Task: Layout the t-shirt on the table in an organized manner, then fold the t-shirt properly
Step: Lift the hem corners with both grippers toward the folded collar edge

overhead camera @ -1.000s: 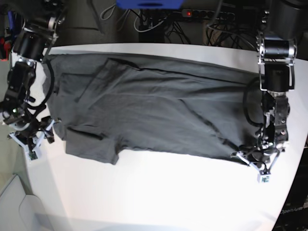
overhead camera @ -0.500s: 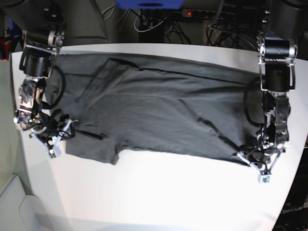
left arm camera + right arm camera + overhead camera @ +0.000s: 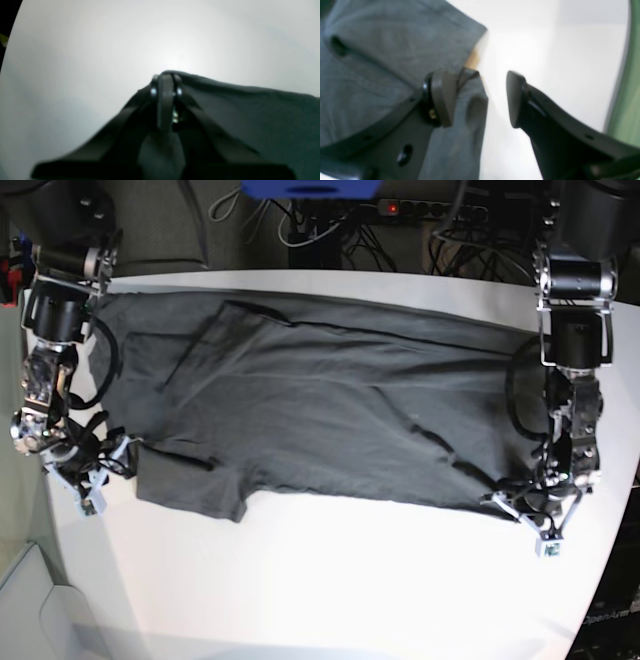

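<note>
Your t-shirt [image 3: 320, 410] lies spread across the worktop [image 3: 330, 580], far half, with creases. Your left end effector [image 3: 165, 85] is pressed together, pinching the shirt's corner at the near edge. Your right end effector [image 3: 480, 100] stands spread at the opposite end: one finger [image 3: 442, 97] hovers over the cloth, the other over bare worktop.

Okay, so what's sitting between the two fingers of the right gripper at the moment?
Mostly bare table. In the right wrist view the right gripper stands open, one finger over the t-shirt edge, which reaches a little into the gap.
</note>
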Controlling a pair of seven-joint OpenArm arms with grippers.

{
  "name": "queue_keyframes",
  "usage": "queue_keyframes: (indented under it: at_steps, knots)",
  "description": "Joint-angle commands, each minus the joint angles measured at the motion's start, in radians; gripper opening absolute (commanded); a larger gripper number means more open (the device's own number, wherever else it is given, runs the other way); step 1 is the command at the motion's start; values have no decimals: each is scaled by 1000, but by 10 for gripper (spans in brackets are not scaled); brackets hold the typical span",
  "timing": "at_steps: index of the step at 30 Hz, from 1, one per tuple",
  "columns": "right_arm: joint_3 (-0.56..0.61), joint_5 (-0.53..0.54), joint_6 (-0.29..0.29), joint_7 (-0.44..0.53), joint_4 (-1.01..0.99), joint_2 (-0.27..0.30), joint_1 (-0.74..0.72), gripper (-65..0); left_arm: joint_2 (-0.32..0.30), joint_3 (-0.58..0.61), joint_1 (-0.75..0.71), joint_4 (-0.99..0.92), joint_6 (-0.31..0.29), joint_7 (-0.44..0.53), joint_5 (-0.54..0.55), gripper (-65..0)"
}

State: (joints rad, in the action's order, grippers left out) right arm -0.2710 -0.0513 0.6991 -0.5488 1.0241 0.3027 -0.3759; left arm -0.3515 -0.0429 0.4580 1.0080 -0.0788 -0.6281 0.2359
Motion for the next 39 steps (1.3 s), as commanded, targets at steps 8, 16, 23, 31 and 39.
queue_keyframes:
  at_steps: [8, 16, 23, 31, 39]
  knots:
    - [-4, 9, -1, 72, -101, 29, -13, -320, -13, -4, 31, 15, 3, 23, 1, -647]
    - [-3, 9, -1, 92, -109, 29, -5, -411, -14, -8, 12, 21, 3, 26, 1, -647]
    - [-4, 12, -1, 94, -67, 29, -4, -648, -14, -12, 6, 25, 1, 21, 1, -647]
    - [-6, 12, -1, 86, 112, 23, 87, -650, -37, -13, -49, 153, 3, 17, 10, -647]
    - [-7, 18, -1, 86, 336, 22, 213, -650, -31, -176, -115, 349, -5, -131, 12, -647]
